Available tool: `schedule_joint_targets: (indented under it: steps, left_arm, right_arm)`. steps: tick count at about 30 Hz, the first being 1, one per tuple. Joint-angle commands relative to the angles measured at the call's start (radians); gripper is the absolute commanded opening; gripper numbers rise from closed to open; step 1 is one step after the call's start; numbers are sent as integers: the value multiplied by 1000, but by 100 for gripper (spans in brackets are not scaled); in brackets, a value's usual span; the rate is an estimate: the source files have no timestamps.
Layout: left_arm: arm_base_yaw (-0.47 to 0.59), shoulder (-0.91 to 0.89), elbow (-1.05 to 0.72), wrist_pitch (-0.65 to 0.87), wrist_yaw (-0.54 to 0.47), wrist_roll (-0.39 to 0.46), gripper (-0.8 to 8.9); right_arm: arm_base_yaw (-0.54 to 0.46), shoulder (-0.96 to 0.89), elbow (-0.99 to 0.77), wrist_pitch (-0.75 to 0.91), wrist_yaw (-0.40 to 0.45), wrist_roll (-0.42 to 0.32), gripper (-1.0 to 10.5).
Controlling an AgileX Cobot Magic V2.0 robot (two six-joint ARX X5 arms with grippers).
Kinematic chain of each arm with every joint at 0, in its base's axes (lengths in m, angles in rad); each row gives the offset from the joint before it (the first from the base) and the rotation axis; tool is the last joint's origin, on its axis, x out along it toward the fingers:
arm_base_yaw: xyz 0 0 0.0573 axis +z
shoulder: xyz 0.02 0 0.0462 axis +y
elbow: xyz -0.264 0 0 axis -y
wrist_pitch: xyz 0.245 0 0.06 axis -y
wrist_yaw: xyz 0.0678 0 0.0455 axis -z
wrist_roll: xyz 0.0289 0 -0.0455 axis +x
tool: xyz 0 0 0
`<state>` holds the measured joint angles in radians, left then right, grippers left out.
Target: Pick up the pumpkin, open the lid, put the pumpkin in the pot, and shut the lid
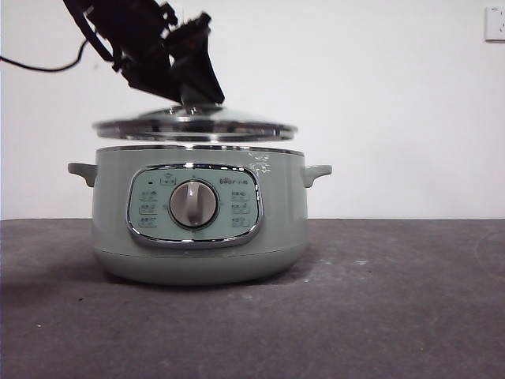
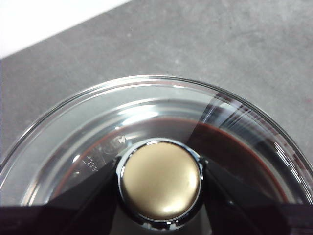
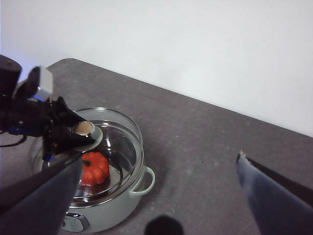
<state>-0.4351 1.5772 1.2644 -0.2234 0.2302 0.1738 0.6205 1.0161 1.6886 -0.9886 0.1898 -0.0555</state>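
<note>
I see the pumpkin [image 3: 94,168] lying inside the pot [image 1: 197,229]. My left tool [image 2: 160,180] grips the lid [image 1: 195,125] by its knob just above the rim; my right tool [image 3: 159,196] hangs wide, well apart.

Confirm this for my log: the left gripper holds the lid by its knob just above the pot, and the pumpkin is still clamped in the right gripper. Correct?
Not quite. The right gripper is open and empty; the right wrist view shows the pumpkin already inside the pot. The left gripper does hold the lid by its knob.
</note>
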Motion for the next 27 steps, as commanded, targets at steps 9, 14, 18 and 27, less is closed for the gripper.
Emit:
schedule_joint_targets:
  steps: [9, 14, 18, 27]
  left_arm:
    - [-3, 43, 21, 51, 13, 10, -12]
    - [-14, 43, 21, 34, 15, 2, -12]
    - [-19, 43, 21, 8, 14, 2, -12]
    - [-28, 43, 21, -26, 7, 3, -12]
  right_arm:
    - [2, -2, -1, -11, 1, 13, 657]
    - [2, -2, -1, -11, 2, 12, 657]
    - [2, 3, -1, -11, 1, 12, 657]
    - [2, 14, -1, -17, 0, 10, 657]
